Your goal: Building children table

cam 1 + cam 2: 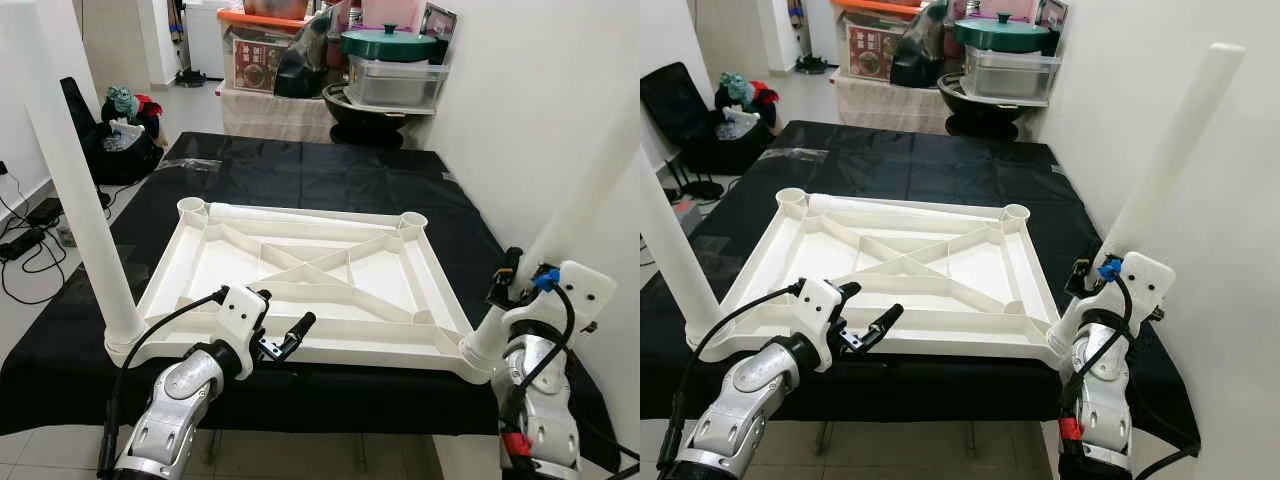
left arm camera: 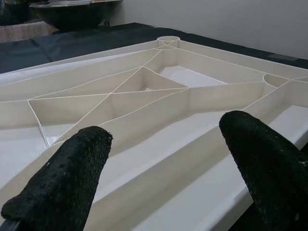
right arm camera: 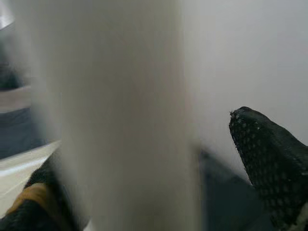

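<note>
Evidently the right pincer (image 1: 1087, 290) clamped the leg (image 1: 1165, 160) to seat it; left pincer (image 1: 290, 338) gaped over the tabletop (image 1: 300, 270).

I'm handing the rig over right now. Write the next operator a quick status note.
Left claw: open, holding nothing, hovering over the near edge of the upside-down tabletop on the black cloth.
Right claw: around the near-right leg; grip unclear.
Done: near-left leg and near-right leg stand in their corner sockets.
Left: far-left socket and far-right socket are empty; a spare leg lies along the tabletop's far edge.
</note>
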{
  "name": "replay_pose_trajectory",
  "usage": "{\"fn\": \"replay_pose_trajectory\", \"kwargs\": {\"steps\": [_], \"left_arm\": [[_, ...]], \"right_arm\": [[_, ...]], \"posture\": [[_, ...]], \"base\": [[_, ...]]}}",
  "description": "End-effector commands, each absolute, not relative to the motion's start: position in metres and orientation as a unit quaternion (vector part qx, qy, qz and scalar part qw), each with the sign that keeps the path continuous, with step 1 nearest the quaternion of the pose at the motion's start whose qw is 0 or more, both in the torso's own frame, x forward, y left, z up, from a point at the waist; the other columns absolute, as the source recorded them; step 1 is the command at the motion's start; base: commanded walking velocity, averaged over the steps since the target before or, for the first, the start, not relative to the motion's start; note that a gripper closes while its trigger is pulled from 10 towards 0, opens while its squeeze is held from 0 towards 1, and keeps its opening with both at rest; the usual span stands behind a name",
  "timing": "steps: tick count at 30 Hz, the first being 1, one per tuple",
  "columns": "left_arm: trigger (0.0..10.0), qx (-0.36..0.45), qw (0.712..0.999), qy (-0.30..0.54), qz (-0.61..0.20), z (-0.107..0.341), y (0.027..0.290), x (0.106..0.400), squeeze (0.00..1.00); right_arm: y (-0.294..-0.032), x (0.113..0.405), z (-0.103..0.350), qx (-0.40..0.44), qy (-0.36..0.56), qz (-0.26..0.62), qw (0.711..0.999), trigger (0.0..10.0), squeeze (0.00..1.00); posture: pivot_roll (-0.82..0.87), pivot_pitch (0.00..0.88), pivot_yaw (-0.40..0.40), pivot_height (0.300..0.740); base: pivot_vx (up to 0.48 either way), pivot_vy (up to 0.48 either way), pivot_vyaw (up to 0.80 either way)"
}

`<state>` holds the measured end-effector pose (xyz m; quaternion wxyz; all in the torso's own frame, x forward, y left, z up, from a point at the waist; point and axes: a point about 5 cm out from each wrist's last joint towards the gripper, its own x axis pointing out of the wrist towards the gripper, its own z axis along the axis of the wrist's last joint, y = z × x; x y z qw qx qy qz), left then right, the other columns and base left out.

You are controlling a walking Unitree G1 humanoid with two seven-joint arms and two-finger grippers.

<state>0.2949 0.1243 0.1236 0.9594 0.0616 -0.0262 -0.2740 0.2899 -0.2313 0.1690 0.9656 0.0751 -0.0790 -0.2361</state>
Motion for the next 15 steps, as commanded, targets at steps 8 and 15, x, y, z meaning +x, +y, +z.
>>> {"fn": "replay_pose_trajectory", "kwargs": {"steps": [8,15], "left_arm": [[10.0,0.070,0.958,-0.020,-0.279,0.120,0.122,0.293,0.00],[10.0,0.072,0.958,-0.020,-0.276,0.120,0.123,0.293,0.00]], "right_arm": [[-0.187,0.293,0.153,0.079,-0.029,-0.040,0.996,0.0,0.00],[-0.177,0.292,0.151,0.076,-0.026,-0.003,0.997,0.0,0.00]], "posture": [[0.04,0.000,-0.114,0.740],[0.05,0.000,-0.118,0.740]], "base": [[0.000,0.000,0.00],[0.000,0.000,0.00]]}}
